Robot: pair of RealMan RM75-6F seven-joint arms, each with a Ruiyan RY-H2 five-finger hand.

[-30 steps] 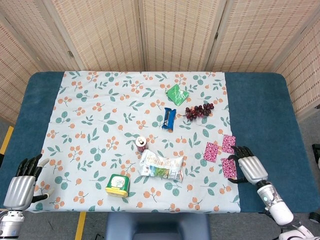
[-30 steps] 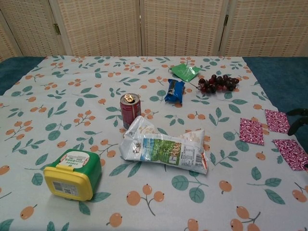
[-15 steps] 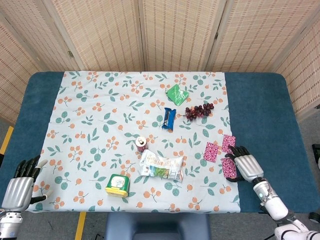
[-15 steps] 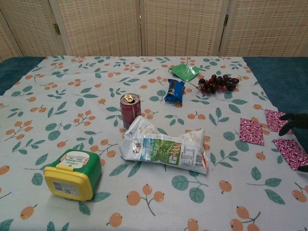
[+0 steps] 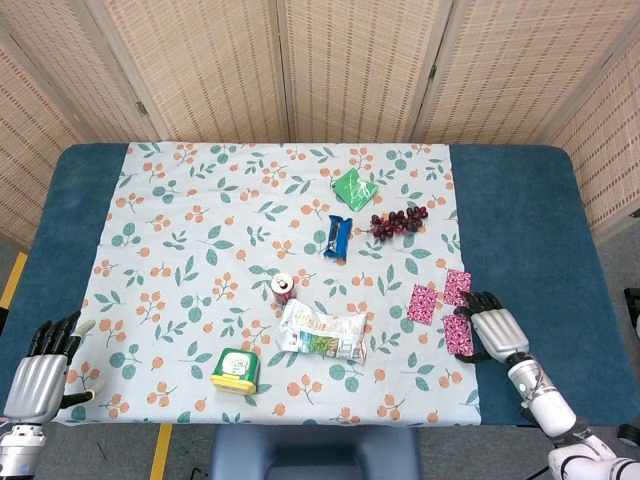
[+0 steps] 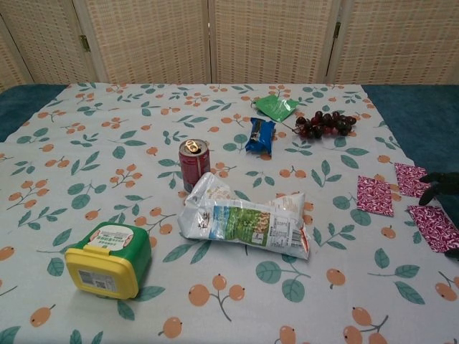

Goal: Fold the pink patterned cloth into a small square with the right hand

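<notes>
The pink patterned cloth (image 5: 458, 340) is lying at the lower right of the head view, on the worktop's (image 5: 520, 220) floral cover. The right robot hand (image 5: 493, 330) is resting beside it, fingers spread, fingertips touching its edge. The left robot hand (image 5: 42, 364) is sitting at the lower left, fingers apart, holding nothing.

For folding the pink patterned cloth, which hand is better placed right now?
The right hand. It sits right beside the pink patterned cloth at the right edge of the floral tablecloth, fingertips at the pieces. The left hand is at the far left corner of the table, well away from it.
</notes>
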